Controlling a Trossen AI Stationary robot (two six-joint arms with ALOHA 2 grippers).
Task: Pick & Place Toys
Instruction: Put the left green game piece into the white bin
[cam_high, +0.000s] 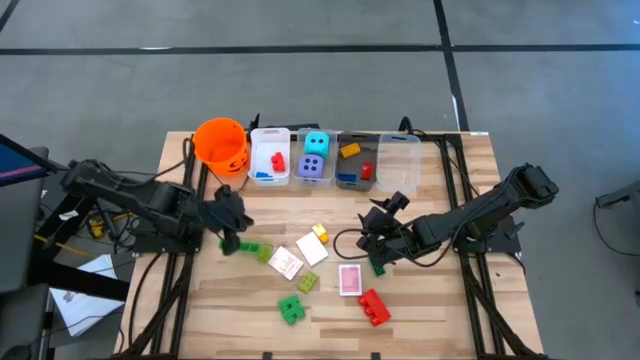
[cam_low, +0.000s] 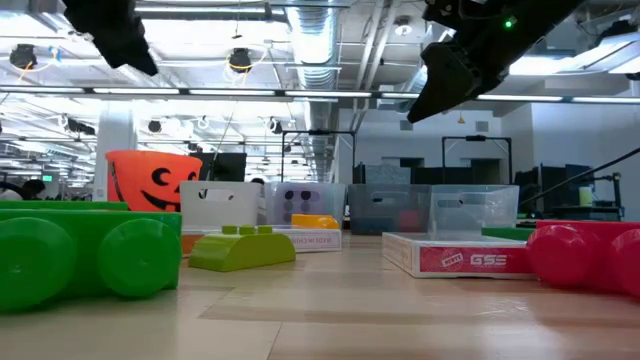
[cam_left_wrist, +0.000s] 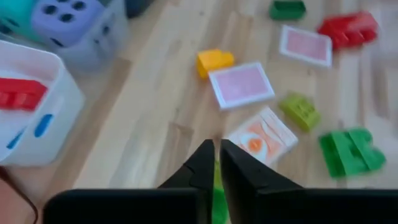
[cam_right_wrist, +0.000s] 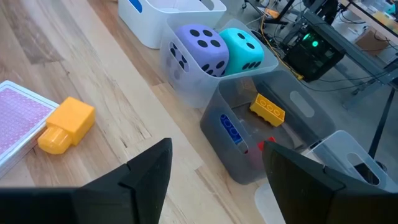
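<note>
Your left gripper (cam_left_wrist: 216, 163) is closed and empty above a green brick (cam_high: 243, 246) at table left-centre. Rest of the toys (cam_high: 312, 265) lie mid-table. Bins: white (cam_high: 270, 158) w/ red brick; next (cam_high: 315, 160) w/ cyan + purple dice; grey (cam_right_wrist: 273, 134) w/ yellow, blue, red bricks. Right gripper (cam_right_wrist: 214, 168) spread wide, empty.

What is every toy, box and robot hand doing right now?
left gripper: shut, empty, above the table.
right gripper: open, empty, above the table.
purple die and cyan die: together in one clear bin.
yellow brick: loose on the table.
orange bucket: upright.
end bin: looks empty.
</note>
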